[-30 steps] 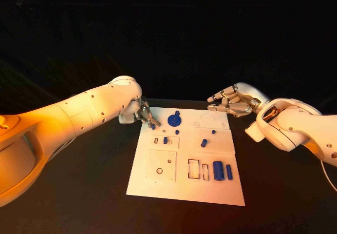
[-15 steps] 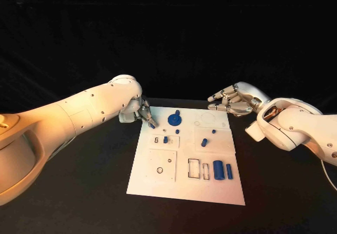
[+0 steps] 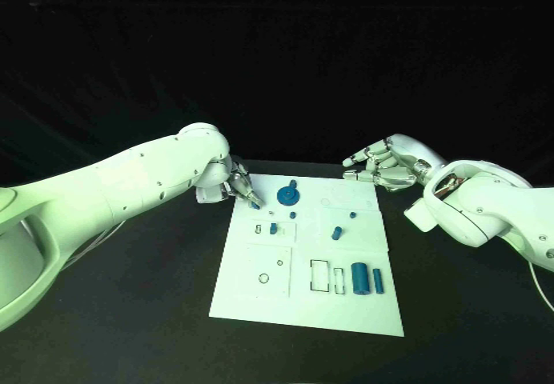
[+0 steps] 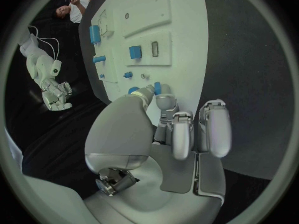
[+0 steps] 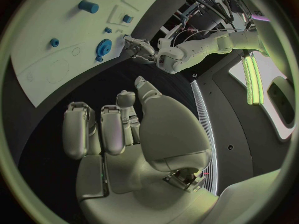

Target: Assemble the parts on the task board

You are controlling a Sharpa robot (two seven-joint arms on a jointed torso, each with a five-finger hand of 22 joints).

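I have the left robot hand (image 3: 239, 190) pinching a small blue part (image 4: 157, 88) over the task board (image 3: 268, 300)'s far left corner; carry it level, while the right robot hand (image 3: 381, 166) hangs curled, holding nothing, beyond the board's far right corner.

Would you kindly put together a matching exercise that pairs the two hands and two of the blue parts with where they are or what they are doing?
Things:
1. left hand
2. right hand
3. gear
4. big cylinder

States:
a. lies on the near right part of the board
b. holds nothing, beyond the board's far edge
c. pinches a small peg
d. sits on the board's far part

Pairs: 1-c, 2-b, 3-d, 4-a
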